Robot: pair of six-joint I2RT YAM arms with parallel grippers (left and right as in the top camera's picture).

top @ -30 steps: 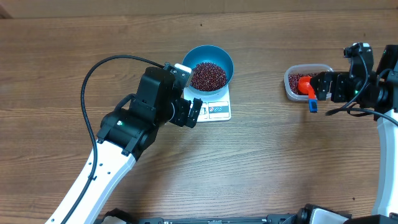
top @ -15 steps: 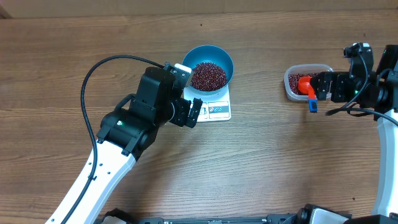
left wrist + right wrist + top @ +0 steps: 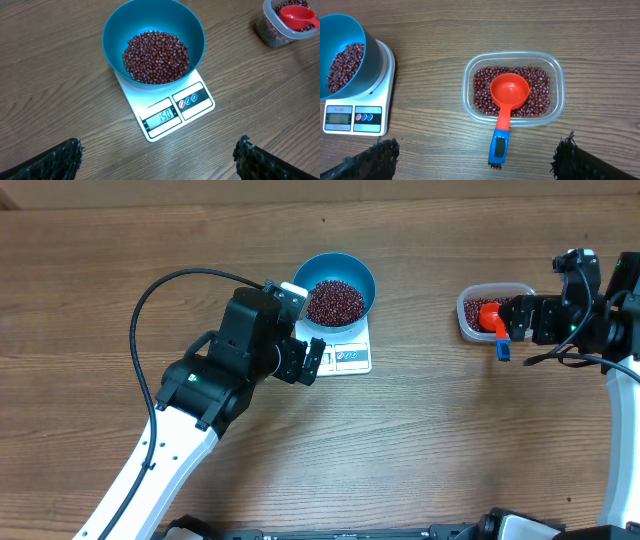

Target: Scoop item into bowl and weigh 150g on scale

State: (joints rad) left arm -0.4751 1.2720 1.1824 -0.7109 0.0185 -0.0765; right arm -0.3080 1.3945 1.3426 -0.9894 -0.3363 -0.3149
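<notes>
Left gripper (image 3: 305, 362): jaws spread wide, holding nothing, beside the scale's display end.
Scale (image 3: 170, 112): flat on the table (image 3: 60, 115); we read 150 on it.
Bowl (image 3: 115, 30): stands on the scale's far half.
Beans (image 3: 156, 56): heaped in the bowl; more fill the tub.
Tub (image 3: 555, 100): well right of the scale.
Scoop (image 3: 509, 92): red cup on the tub's beans.
Right gripper (image 3: 515, 320): jaws spread wide, empty, over the tub's side away from the scale.

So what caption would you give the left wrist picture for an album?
Blue bowl of red beans sitting on the white scale, display reading 150.
</notes>
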